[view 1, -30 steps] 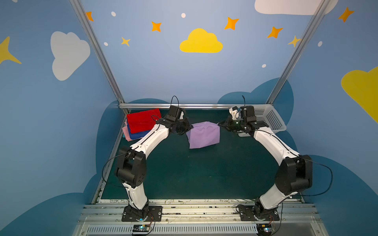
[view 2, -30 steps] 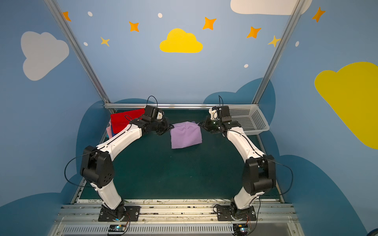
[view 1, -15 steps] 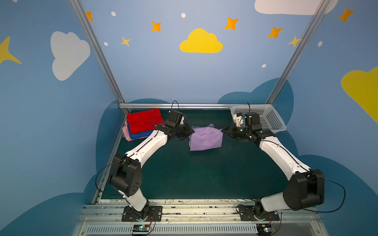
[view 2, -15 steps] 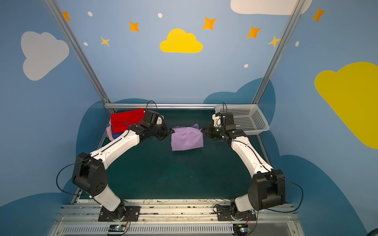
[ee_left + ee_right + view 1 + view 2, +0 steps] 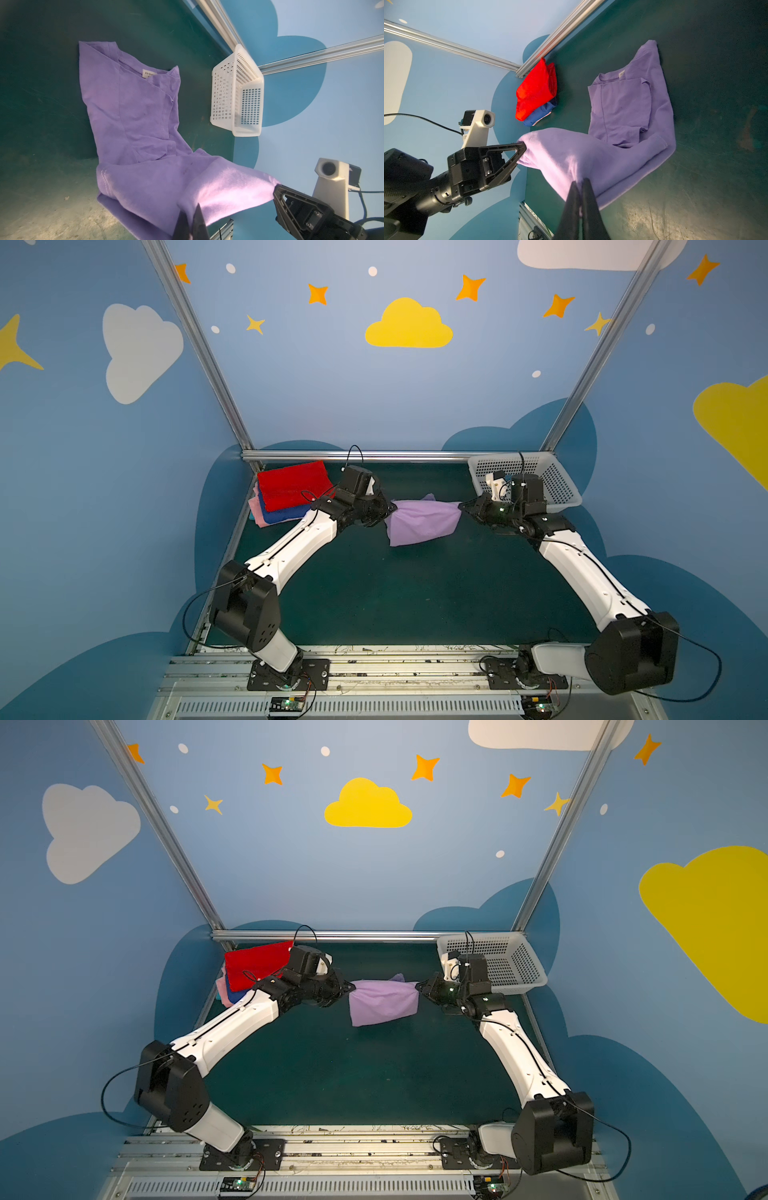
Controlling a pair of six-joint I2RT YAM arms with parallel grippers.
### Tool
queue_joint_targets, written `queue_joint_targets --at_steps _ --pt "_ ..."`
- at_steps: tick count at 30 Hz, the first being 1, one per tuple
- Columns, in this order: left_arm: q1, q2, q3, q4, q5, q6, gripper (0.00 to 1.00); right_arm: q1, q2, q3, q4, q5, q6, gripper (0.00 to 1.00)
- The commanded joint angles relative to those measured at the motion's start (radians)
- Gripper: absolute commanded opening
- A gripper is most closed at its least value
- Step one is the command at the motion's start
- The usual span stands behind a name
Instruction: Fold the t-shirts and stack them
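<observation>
The left gripper and right gripper each have fingers clamped on the soft lavender t-shirt — half up, half on the green bench. A folded red t-shirt tops the pile by the left arm — a holey white basket sits by the right.

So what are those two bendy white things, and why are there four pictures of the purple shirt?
They are robot arms, a left arm and a right arm, fixed at the edge of a green table. Each ends in a pincher called a gripper. Two pictures come from two cameras high above that look down on everything. The other two come from small cameras on the arms' wrists, so they look close up and tilted. The left gripper and the right gripper are both pinched shut on the purple t-shirt. They lift one edge while the rest lies on the table. In the back corner is a pile: a red t-shirt on a blue t-shirt on a pink t-shirt. A white basket stands at the other side.
</observation>
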Motion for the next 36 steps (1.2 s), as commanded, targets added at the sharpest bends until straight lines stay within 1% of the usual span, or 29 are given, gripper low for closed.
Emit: queue_joint_targets --at_steps 1,5,8,15,20,24,29,34,35,36 --pt "0.004 0.071 0.028 0.028 0.025 -0.011 0.04 -0.015 0.049 0.002 0.029 -0.009 0.015 0.0" --pt "0.022 0.164 0.068 0.04 0.054 -0.015 0.04 -0.035 0.153 0.039 0.069 -0.035 0.024 0.0" --pt "0.053 0.241 0.115 0.05 0.09 -0.02 0.04 -0.048 0.264 0.108 0.084 -0.063 0.028 0.0" --pt "0.125 0.431 0.255 0.068 0.155 -0.03 0.04 -0.052 0.57 0.365 0.07 -0.115 0.033 0.0" --pt "0.17 0.541 0.334 0.089 0.184 -0.041 0.04 -0.052 0.738 0.535 0.075 -0.115 0.023 0.0" --pt "0.205 0.615 0.382 0.109 0.207 -0.059 0.04 -0.051 0.881 0.688 0.038 -0.129 0.011 0.0" --pt "0.23 0.671 0.424 0.115 0.213 -0.062 0.04 -0.04 1.003 0.798 0.057 -0.146 0.005 0.0" --pt "0.253 0.689 0.434 0.112 0.2 -0.054 0.04 -0.024 1.058 0.855 0.118 -0.143 -0.02 0.0" --pt "0.258 0.694 0.444 0.088 0.188 -0.045 0.09 -0.021 1.069 0.872 0.113 -0.143 -0.027 0.0" --pt "0.261 0.699 0.455 0.064 0.181 -0.037 0.2 -0.014 1.078 0.888 0.097 -0.136 -0.036 0.13"
